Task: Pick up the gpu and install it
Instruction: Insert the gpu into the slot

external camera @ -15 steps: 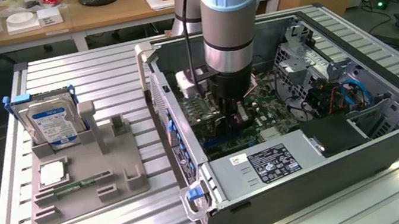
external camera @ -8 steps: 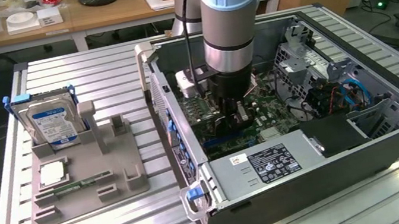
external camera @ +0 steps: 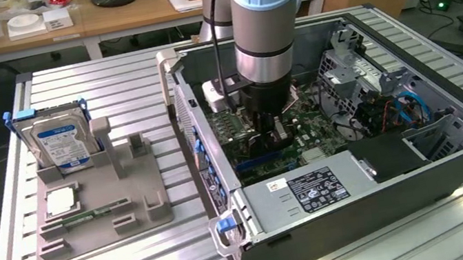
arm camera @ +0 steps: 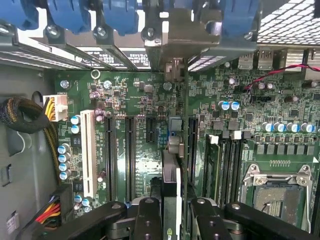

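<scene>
My gripper (external camera: 267,128) is down inside the open computer case (external camera: 214,140), just above the green motherboard (external camera: 315,132). In the wrist view the gpu (arm camera: 171,175) appears edge-on as a thin card between the black fingers (arm camera: 149,220), and the gripper (arm camera: 172,217) is shut on it. The card stands upright over the motherboard (arm camera: 140,100), lined up along the black expansion slots (arm camera: 130,155). Its metal end bracket (arm camera: 172,35) reaches the case's rear slot openings. I cannot tell whether its lower edge touches a slot.
A grey fixture (external camera: 100,213) on the slatted table holds a silver hard drive (external camera: 61,139) with a blue-white label and a narrow green RAM strip (external camera: 86,214). Inside the case are the power supply (external camera: 311,191), drive cage (external camera: 346,63), cables (arm camera: 20,117) and the CPU socket (arm camera: 277,185).
</scene>
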Tool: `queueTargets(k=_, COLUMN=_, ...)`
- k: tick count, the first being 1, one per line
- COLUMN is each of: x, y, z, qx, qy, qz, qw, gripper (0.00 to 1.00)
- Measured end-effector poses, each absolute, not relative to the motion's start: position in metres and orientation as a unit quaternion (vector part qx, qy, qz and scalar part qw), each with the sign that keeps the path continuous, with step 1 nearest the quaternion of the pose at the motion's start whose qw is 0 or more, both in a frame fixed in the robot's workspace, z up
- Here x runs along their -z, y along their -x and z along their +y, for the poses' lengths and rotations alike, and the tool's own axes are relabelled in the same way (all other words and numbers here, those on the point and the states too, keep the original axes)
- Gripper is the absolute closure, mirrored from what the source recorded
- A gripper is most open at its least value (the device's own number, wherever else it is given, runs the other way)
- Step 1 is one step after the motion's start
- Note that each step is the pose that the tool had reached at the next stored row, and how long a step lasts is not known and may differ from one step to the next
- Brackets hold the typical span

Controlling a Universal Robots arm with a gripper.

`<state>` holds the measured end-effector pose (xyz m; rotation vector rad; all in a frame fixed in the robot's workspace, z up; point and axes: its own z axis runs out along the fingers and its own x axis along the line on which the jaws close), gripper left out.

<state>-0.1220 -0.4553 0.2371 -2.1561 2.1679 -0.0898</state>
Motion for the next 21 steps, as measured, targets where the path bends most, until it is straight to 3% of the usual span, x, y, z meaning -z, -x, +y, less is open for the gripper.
queueTargets(k=21, x=-0.2353, y=0.1221, z=-0.4578, qx=0.029, qy=0.704, qz=0.708, qw=0.041, gripper=0.73)
